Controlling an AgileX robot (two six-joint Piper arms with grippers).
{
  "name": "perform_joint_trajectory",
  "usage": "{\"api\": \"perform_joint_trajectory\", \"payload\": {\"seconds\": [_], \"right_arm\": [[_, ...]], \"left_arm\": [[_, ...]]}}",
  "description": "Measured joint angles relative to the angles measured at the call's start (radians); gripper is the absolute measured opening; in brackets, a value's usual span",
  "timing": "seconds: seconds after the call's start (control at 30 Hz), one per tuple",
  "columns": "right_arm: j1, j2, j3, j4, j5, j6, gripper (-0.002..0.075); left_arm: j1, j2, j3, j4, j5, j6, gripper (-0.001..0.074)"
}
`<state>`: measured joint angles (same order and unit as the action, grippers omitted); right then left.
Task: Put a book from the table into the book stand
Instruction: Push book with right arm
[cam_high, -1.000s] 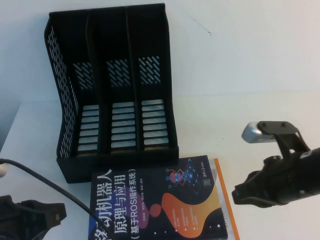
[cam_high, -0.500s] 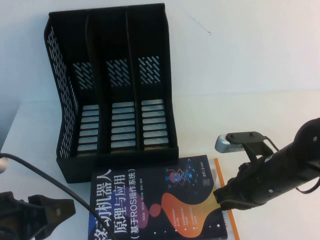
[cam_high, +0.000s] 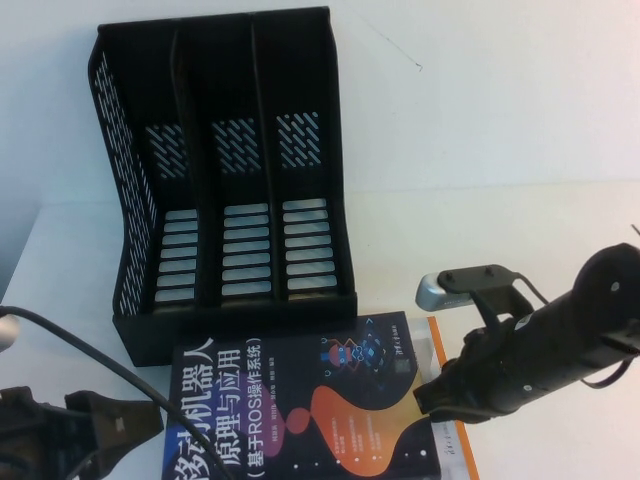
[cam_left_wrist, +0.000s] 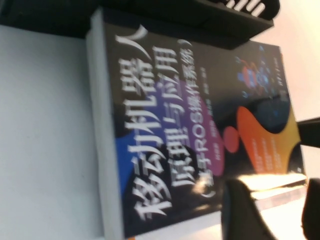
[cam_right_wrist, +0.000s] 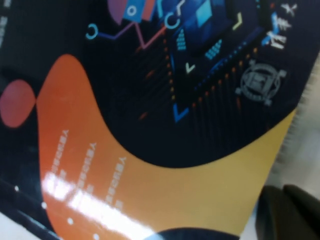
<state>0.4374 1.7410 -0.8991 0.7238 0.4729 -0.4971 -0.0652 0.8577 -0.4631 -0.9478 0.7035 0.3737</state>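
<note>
White tabletop (cam_high: 520, 240) runs out to a pale wall behind, with bare room to the right of the rack. Flat on the table near its front edge lies the book (cam_high: 310, 410), black cover up, resting on a white book with an orange border (cam_high: 452, 400) whose edge shows on the right side. Its far edge sits just beside the open front of the book stand (cam_high: 230, 180), so the three upright slots face it directly.

At the book's right edge the right gripper (cam_high: 432, 398) sits low, probably to get under or pinch that side; its fingers are shut on nothing. Near the book's left front corner the left gripper (cam_high: 120, 428) hovers with its jaws apart, holding nothing. Lifting will need the book tipped upright to clear the stand's low front lip.
</note>
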Motion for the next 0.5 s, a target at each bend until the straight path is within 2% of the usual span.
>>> {"api": "perform_joint_trajectory", "payload": {"seconds": [0.13,0.2,0.5], "right_arm": [[0.045,0.002,-0.004,0.007,-0.026,0.0,0.0008],[0.056,0.008,-0.012,0.015,-0.027,0.0,0.0008],[0.065,0.012,-0.074,0.006,0.001,0.002,0.0008]], "left_arm": [[0.0,0.0,0.0,-0.008,0.021,0.004,0.0339],[0.0,0.0,0.0,-0.008,0.021,0.004,0.0356],[0.044,0.0,-0.002,-0.016,0.034,0.053,0.037]]}}
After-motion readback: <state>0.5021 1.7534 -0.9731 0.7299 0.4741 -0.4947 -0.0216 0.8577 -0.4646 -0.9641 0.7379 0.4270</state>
